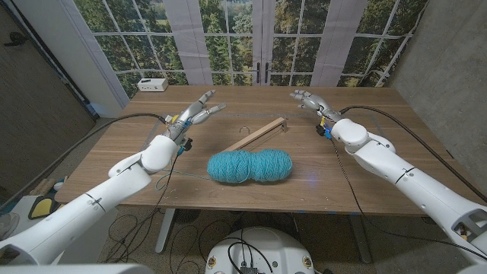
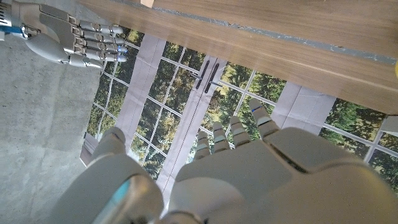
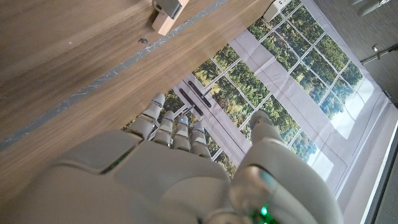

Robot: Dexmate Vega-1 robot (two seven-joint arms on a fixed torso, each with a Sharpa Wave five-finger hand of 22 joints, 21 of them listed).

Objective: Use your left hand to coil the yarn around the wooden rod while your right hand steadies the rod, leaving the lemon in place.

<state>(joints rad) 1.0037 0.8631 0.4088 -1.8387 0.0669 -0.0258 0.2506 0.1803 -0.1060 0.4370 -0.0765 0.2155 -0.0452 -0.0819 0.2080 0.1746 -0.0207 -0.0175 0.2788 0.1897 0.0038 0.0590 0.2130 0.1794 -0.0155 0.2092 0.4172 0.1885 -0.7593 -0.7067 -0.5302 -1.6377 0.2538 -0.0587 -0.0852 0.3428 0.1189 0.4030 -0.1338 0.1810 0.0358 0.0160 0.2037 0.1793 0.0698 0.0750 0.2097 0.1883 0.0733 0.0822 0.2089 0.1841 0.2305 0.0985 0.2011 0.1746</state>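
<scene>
A teal skein of yarn point(image 1: 249, 166) lies on the wooden table point(image 1: 304, 175) near its front middle. Just behind it a pale wooden rod point(image 1: 259, 134) lies slanted on the table, its far end point(image 3: 166, 14) pointing back right. My left hand point(image 1: 199, 109) hovers back left of the rod with its fingers spread and holds nothing. Back right of the rod, my right hand point(image 1: 308, 99) also hangs with fingers apart and nothing in it. In the left wrist view my left hand point(image 2: 249, 168) points toward the windows, and the right hand point(image 2: 74, 40) shows across from it.
A small white box point(image 1: 153, 84) sits at the table's back left corner. A thin yarn strand point(image 1: 183, 176) trails left from the skein. Black cables run along both arms over the table. Tall windows stand behind the table.
</scene>
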